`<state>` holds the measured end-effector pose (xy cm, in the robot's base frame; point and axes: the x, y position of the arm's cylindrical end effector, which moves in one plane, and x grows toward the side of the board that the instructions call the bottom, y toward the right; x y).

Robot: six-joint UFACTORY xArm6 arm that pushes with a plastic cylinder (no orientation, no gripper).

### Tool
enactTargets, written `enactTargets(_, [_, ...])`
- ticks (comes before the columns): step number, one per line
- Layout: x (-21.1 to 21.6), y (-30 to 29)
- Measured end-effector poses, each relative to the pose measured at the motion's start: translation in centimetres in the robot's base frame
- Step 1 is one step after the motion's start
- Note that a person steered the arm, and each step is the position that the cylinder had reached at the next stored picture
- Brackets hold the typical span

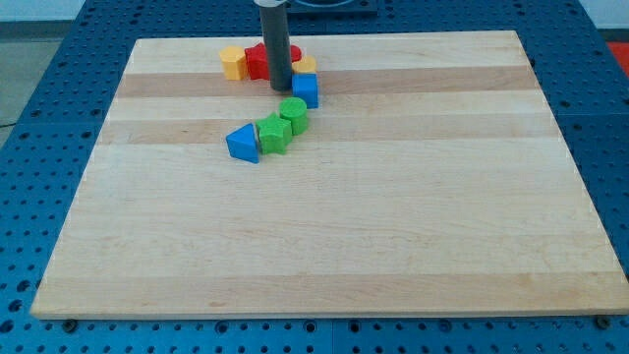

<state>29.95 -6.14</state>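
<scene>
My tip (pixel 282 88) rests on the wooden board (pixel 324 236) near the view's top, just left of a blue cube (pixel 307 90) and close to touching it. Behind the rod sit a red block (pixel 257 61), a yellow block (pixel 233 63) to its left and a second yellow block (pixel 307 65), partly hidden by the rod. Just below the tip lies a green cylinder (pixel 293 112), then a green star-like block (pixel 272 134) and a blue triangular block (pixel 242 144), forming a diagonal row down to the left.
The board lies on a blue perforated table (pixel 39 147), which shows on all sides of it.
</scene>
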Motion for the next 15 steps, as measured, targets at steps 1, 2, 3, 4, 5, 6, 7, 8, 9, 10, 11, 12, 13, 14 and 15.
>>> enactTargets(1, [0.0, 0.6])
enactTargets(2, [-0.5, 2.0])
enactTargets(3, [-0.9, 2.5])
enactTargets(4, [-0.4, -0.8])
enactTargets(5, [0.4, -5.6])
enactTargets(6, [-0.5, -6.4])
enactTargets(7, [-2.0, -6.4])
enactTargets(8, [-1.9, -6.4])
enactTargets(9, [1.5, -5.8])
enactTargets(10, [4.3, -1.5])
enactTargets(11, [4.8, 0.9])
enactTargets(12, [5.5, 4.6])
enactTargets(13, [5.8, 7.0])
enactTargets(14, [5.8, 6.8])
enactTargets(15, [5.7, 5.7])
